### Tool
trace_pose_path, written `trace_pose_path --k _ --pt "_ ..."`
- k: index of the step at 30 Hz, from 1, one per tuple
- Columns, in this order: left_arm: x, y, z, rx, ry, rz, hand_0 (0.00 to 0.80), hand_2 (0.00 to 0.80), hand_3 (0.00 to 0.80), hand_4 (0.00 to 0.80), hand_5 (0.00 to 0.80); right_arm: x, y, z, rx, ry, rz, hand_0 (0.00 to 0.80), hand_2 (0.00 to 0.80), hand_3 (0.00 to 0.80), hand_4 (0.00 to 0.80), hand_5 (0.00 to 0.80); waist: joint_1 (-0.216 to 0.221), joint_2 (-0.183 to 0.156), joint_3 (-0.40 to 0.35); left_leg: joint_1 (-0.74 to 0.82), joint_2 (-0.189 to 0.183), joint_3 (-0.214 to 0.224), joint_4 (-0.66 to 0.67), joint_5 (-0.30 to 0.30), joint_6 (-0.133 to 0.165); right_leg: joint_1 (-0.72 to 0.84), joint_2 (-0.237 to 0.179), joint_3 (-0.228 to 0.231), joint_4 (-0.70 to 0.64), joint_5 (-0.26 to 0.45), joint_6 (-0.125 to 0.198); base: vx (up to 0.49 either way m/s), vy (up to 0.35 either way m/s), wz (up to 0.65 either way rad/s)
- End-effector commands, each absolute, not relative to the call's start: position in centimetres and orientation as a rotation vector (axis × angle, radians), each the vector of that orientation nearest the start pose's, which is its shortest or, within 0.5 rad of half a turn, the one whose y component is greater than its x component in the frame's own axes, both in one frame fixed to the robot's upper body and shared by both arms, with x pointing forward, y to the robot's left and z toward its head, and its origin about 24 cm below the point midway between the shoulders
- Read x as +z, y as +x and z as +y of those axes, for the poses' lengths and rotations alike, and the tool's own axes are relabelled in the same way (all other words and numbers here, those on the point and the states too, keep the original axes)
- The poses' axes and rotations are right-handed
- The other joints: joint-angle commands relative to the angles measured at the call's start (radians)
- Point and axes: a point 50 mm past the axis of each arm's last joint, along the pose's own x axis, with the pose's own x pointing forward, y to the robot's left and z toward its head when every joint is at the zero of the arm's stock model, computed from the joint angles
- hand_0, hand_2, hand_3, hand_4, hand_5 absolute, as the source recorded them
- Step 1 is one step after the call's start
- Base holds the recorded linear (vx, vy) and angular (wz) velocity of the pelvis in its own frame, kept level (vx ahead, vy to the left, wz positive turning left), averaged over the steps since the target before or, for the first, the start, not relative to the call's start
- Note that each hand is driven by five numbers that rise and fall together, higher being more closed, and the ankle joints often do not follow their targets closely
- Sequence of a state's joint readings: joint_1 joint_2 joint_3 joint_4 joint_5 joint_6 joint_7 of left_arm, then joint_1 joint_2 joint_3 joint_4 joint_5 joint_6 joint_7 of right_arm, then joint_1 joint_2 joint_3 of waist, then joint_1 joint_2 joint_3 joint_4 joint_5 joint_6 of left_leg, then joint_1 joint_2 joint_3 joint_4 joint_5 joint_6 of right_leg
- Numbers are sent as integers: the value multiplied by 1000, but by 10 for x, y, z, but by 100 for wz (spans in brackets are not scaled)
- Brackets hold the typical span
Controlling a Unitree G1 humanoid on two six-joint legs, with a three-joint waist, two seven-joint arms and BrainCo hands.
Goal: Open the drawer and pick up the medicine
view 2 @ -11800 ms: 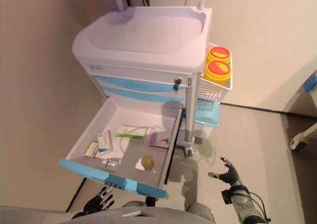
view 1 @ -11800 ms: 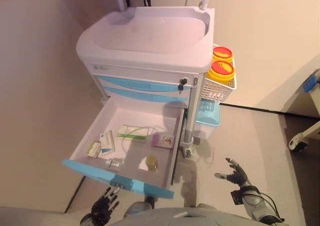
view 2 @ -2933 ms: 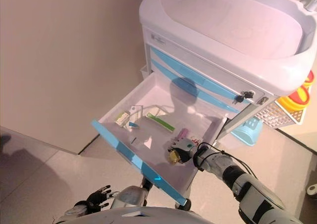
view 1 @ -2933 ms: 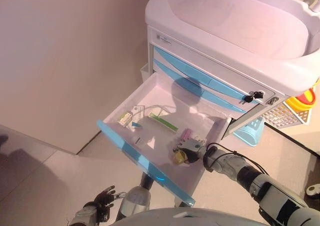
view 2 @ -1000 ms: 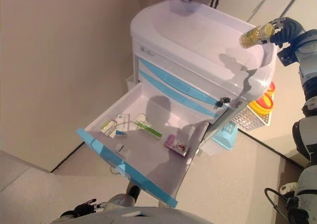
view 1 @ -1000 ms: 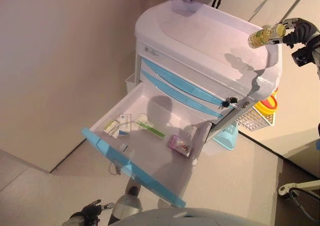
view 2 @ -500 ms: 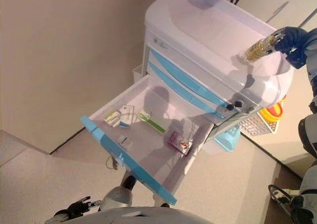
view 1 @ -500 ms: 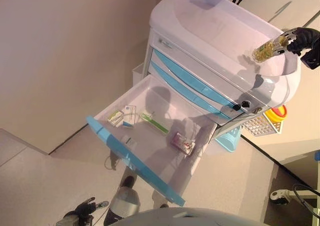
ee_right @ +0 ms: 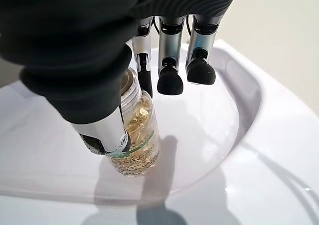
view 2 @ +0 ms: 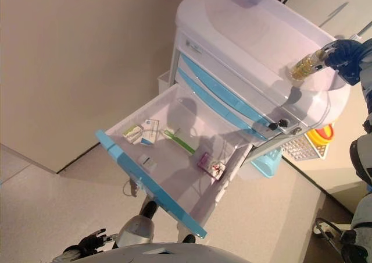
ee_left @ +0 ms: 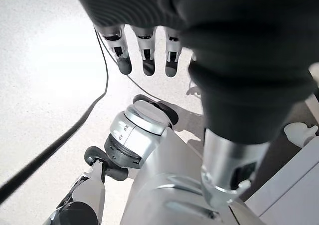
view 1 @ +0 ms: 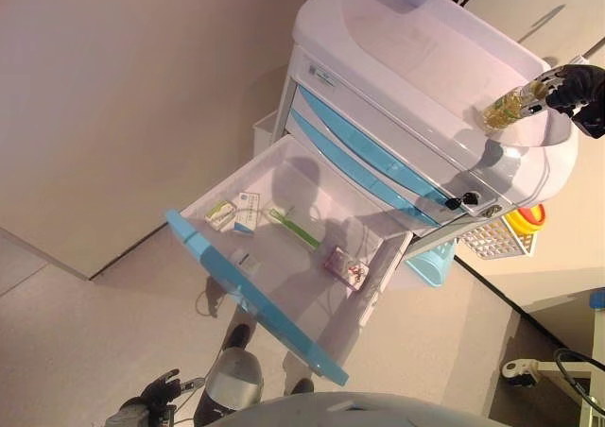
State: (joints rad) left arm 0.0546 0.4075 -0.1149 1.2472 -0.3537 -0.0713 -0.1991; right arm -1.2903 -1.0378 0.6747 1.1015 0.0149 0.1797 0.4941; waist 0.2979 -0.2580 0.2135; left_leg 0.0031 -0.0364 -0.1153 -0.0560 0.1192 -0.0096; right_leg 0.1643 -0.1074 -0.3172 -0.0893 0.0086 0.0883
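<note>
The cart's bottom drawer (view 1: 250,299) with a blue front stands pulled fully out. My right hand (view 1: 579,87) is shut on a clear medicine bottle (view 1: 508,108) of yellow capsules. It holds the bottle tilted over the right corner of the cart's white top tray (view 1: 416,59). In the right wrist view the thumb and one finger pinch the bottle (ee_right: 137,135), whose base is at the tray's surface; I cannot tell if it touches. My left hand (view 1: 142,411) hangs low near the floor, its fingers (ee_left: 144,51) straight and empty.
The drawer holds small boxes (view 1: 236,212), a green-striped pack (view 1: 293,229), a pink pack (view 1: 347,268) and a small vial (view 1: 241,257). A white side basket with yellow-lidded containers (view 1: 527,221) and a blue bin (view 1: 433,264) hang on the cart's right. A wall stands at the left.
My right hand took the bottle out of the drawer and raised it over the cart top. In the last half second it sank closer to the tray. The camera has shifted.
</note>
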Motion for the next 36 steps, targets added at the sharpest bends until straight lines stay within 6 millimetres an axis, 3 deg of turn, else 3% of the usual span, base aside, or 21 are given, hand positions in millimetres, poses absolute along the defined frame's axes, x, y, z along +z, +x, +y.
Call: trace_pose_path --k 1,20,21,22,23,36 --pt "-139 63 306 194 74 1190 0 0 0 0 0 313 345 -373 -215 -1042 374 800 800 800 800 800 15 11 -30 33 13 19 41 -192 15 -78 -12 22 110 -27 17 0 0 0" --pt "-136 75 302 141 83 1151 0 0 0 0 0 315 345 -377 -287 -1053 371 800 800 800 800 800 41 35 6 0 11 -6 50 -179 14 -104 -16 14 119 -20 24 -1 0 2" --pt "-136 75 301 140 83 1150 0 0 0 0 0 315 345 -378 -295 -1053 365 747 747 747 747 747 41 35 6 0 11 -6 51 -180 14 -104 -16 14 118 -20 24 0 0 0" --pt "-136 75 301 139 82 1150 0 0 0 0 0 317 345 -378 -314 -1052 347 439 439 439 439 439 41 35 7 -2 11 -6 52 -180 14 -105 -16 15 118 -20 24 0 0 0" --pt "-136 75 301 138 82 1148 0 0 0 0 0 320 344 -378 -332 -1053 332 0 0 0 0 0 42 35 9 -4 12 -6 53 -179 14 -106 -16 15 117 -19 24 0 0 0" --pt "-136 75 299 109 89 1154 0 0 0 0 0 373 334 -371 -585 -1108 -51 0 0 0 0 0 42 45 -5 1 13 -8 44 -175 12 -104 -14 13 111 -15 31 -4 0 1"
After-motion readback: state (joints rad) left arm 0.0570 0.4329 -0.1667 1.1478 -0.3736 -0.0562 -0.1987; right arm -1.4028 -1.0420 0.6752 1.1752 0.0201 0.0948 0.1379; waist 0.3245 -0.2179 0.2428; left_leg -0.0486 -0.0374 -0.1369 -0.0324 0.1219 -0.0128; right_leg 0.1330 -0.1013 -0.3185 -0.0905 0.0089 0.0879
